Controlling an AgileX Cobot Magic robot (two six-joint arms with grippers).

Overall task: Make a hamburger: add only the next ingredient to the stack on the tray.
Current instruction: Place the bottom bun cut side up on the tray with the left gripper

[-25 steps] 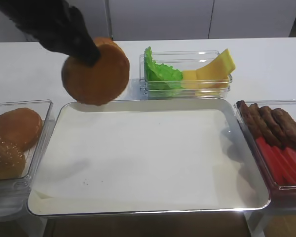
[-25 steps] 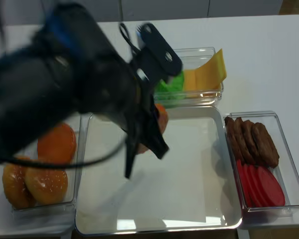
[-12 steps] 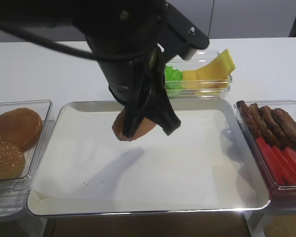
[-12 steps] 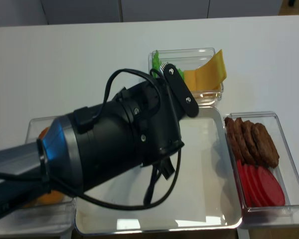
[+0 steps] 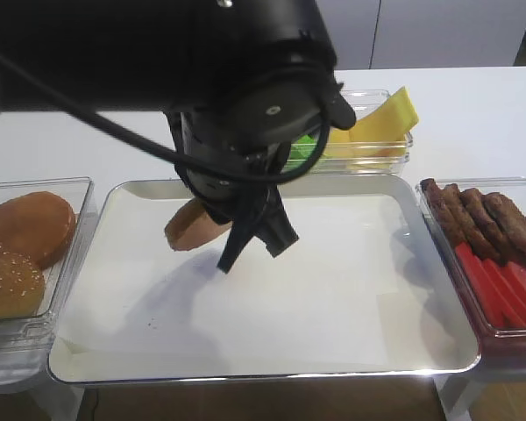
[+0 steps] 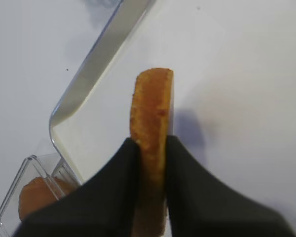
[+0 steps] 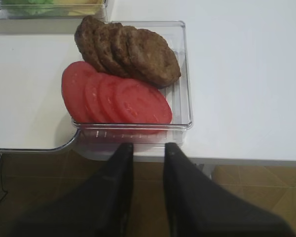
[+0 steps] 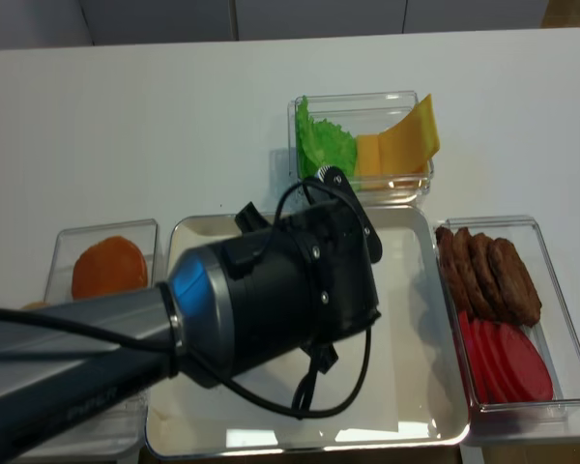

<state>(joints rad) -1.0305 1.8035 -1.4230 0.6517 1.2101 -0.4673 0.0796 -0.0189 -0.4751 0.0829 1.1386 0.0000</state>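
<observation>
My left gripper point(image 6: 149, 145) is shut on a smooth golden-brown bun half point(image 6: 152, 106), seen edge-on between its fingers. From the high view the bun half point(image 5: 186, 231) hangs tilted just above the left back part of the shiny metal tray point(image 5: 245, 377), with its white paper lining beneath. The big black left arm covers much of the tray point(image 8: 420, 387) in the other high view. No stack is in view on the paper. My right gripper point(image 7: 148, 148) stands open with nothing in it, over the floor off the table's front edge.
A clear box on the left holds a plain bun point(image 5: 28, 226) and a sesame bun point(image 5: 7, 281). Lettuce point(image 5: 302, 140) and cheese point(image 5: 377, 118) sit in a box behind the tray. Patties point(image 7: 133, 49) and tomato slices point(image 7: 118, 96) fill the right box.
The left arm swung in from the back left over the tray and came down. The bun, still gripped, went from upright and high to low and tilted near the paper.
</observation>
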